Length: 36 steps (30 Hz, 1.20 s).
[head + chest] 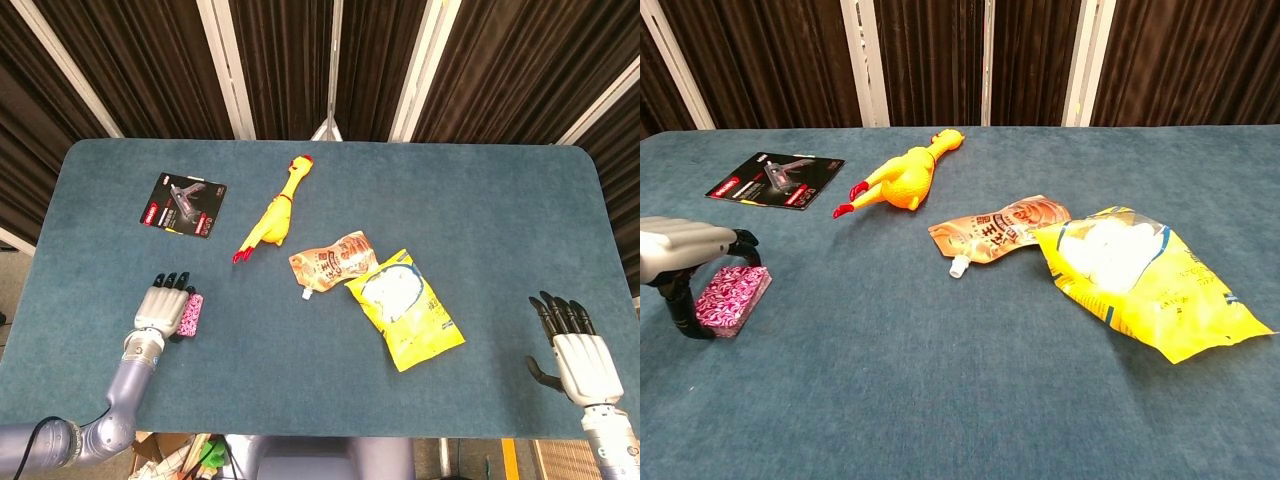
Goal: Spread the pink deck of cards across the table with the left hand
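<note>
The pink deck of cards (189, 313) (733, 295) lies flat as one stack near the table's front left. My left hand (163, 308) (685, 258) is low at the deck's left side, tilted sideways, fingers extended forward and thumb hanging down beside the stack. It touches the deck. Part of the deck is hidden under it in the head view. My right hand (571, 351) rests open at the front right edge, far from the deck, holding nothing.
A black tool card (184, 204) lies at the back left. A yellow rubber chicken (272, 214), an orange snack pouch (332, 260) and a yellow bag (405, 309) lie across the middle. Bare blue table (300, 370) stretches to the right of the deck.
</note>
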Motion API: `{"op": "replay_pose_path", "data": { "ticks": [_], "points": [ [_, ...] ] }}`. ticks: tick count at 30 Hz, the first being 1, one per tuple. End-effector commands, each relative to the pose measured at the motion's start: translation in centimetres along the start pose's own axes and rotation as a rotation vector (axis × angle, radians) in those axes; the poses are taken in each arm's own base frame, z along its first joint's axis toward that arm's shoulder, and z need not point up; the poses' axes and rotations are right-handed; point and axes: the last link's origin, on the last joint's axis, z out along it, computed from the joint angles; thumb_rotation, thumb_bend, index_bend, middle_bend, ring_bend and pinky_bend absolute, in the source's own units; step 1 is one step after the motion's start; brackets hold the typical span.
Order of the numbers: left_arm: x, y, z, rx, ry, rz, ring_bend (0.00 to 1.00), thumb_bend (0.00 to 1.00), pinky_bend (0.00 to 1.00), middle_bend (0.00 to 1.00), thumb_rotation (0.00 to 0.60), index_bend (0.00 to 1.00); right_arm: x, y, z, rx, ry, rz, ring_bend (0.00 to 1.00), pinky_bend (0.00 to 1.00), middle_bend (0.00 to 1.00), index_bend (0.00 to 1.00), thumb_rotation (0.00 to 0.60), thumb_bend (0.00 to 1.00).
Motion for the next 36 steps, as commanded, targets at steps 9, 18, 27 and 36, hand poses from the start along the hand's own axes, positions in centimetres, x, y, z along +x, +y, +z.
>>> {"op": "replay_pose_path", "data": {
  "ticks": [9,18,27,36],
  "points": [
    [2.3,1.2,-1.9,-0.091,0.082,-0.066,0.0,0.43,0.0,0.0,0.6,0.51,0.0,-0.1,0.0,0.001,0.002,-0.001,0.0,0.02,0.0,0.0,0.6,0.36],
    [2.6,4.1,-1.7,-0.138,0.082,-0.057,0.0,0.43,0.0,0.0,0.6,0.5,0.0,-0.1,0.0,0.0,0.002,0.003,0.0,0.02,0.0,0.0,0.6,0.36],
    [2.2,7.0,-0.8,-0.154,0.067,-0.027,0.0,0.43,0.0,0.0,0.6,0.45,0.0,-0.1,0.0,0.001,0.001,0.006,0.0,0.02,0.0,0.0,0.6,0.36],
    [1.6,8.4,-0.5,-0.136,0.03,0.019,0.0,0.37,0.0,0.0,0.6,0.34,0.0,-0.1,0.0,0.002,0.0,0.008,0.0,0.02,0.0,0.0,0.6,0.36]
  ]
}}
